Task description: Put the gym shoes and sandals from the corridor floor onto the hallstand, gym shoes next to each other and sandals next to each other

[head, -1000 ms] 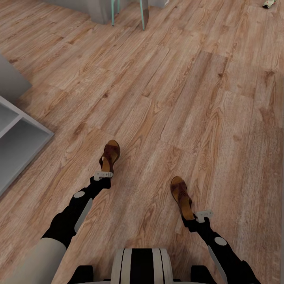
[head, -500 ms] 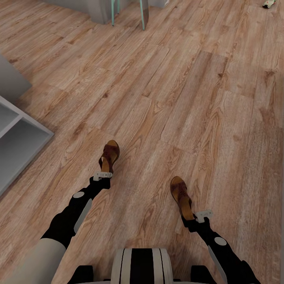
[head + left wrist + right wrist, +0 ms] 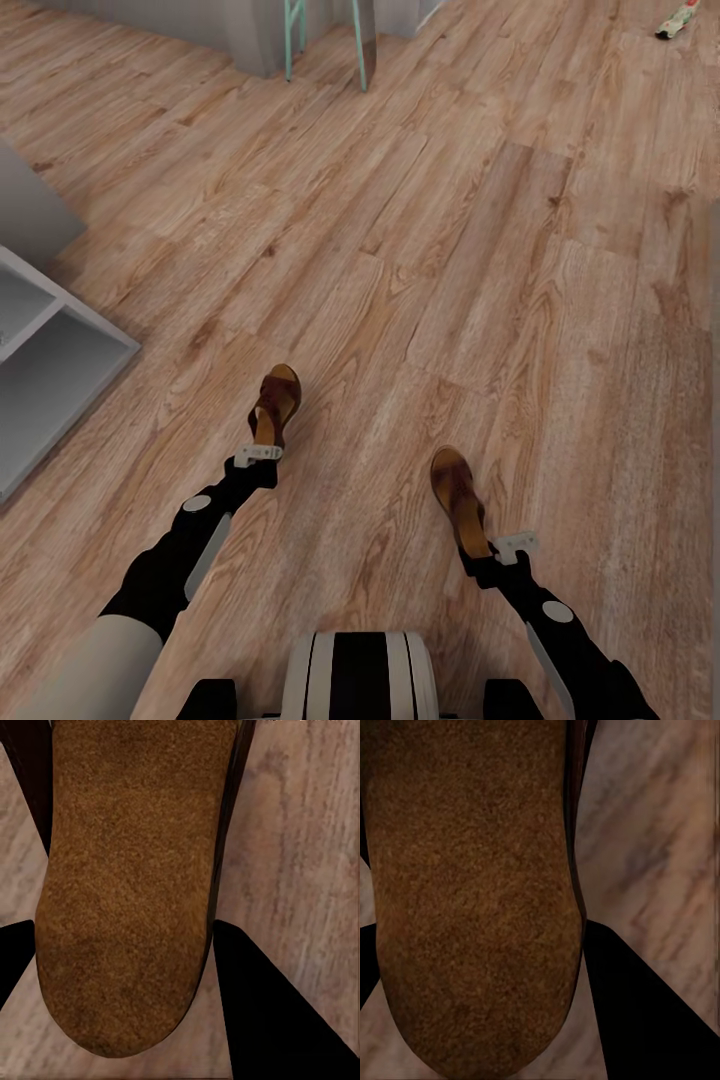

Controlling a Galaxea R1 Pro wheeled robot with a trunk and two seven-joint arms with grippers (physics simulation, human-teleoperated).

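Sandals clamped in both tools.

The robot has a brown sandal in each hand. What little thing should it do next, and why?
Probably turn toward the hallstand at the left. The left gripper holds one sandal and the right gripper holds the other sandal, each between its fingers, over the wood floor. The rack's open shelves sit off to the side, so the sandals likely need carrying there.

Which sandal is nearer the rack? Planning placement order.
The sandal in the left gripper, sandal; it lies closer to the grey hallstand than the right one.
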